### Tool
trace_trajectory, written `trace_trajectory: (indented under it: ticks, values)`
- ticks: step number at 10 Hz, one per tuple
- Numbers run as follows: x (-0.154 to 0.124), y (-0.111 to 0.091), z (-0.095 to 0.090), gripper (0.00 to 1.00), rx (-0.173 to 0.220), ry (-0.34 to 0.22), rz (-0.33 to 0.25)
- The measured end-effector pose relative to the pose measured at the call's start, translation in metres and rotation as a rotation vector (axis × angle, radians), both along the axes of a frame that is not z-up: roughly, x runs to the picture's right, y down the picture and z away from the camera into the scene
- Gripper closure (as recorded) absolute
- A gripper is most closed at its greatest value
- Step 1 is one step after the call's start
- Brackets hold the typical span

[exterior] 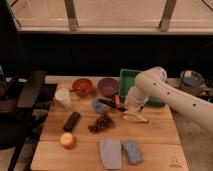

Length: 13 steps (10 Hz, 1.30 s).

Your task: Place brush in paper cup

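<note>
a wooden desk [150, 132] carries the things; the white arm [170, 95] reaches in from the right and bends down over the middle of the desk, in front of the green tray [129, 76]; the hand [127, 106] sits at the arm's lower end, low over the desk, just above the pale yellow curved thing [136, 118] and at the right end of the brush [110, 104]; i cannot tell whether the hand is wide, narrow or holding the brush, as the arm covers most of it.

the brush is a thin dark stick, slanting between the small blue cup [97, 105] and the hand; its left end is by the blue cup, its right end sits lower and meets the hand; whether it rests on the desk or is lifted i cannot tell; an orange bit [117, 99] shows just behind it.

the paper cup [63, 97] stands upright near the left edge of the desk, well apart from the brush; the red bowl [82, 86] is just behind it to the right; the purple bowl [107, 86] stands beside the red one, near the tray; a bunch of grapes [101, 122] lies in front of the blue cup; a black bar [71, 121] lies left of the grapes, with an apple [67, 140] in front of the bar; a grey cloth [110, 152] and a blue sponge [132, 151] lie side by side at the front edge.
</note>
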State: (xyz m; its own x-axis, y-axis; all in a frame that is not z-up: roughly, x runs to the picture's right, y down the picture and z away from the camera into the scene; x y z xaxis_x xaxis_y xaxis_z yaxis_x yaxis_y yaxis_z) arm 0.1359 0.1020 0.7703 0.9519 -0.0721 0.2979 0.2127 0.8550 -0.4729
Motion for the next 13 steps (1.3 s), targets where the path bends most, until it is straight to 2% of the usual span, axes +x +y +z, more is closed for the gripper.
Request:
trace_trajectory:
  ticks: [1,2,4,5,7,9,11,12,13]
  values:
    - [0.0,0.001,0.001,0.82,-0.001,0.001,-0.003]
    - [-0.003,-0.005,0.001,0.82,0.027,-0.008,-0.023]
    - [-0.02,-0.03,-0.003,0.82,0.088,-0.04,-0.074]
    - [-0.04,-0.049,-0.011,0.82,0.13,-0.067,-0.117]
    - [-0.077,-0.071,-0.017,0.82,0.194,-0.123,-0.194]
    - [-0.117,-0.084,-0.023,0.82,0.263,-0.214,-0.285]
    - [-0.16,-0.09,-0.025,0.82,0.313,-0.333,-0.385]
    - [-0.186,-0.089,-0.027,0.82,0.332,-0.444,-0.474]
    - [-0.201,-0.087,-0.03,0.82,0.343,-0.522,-0.541]
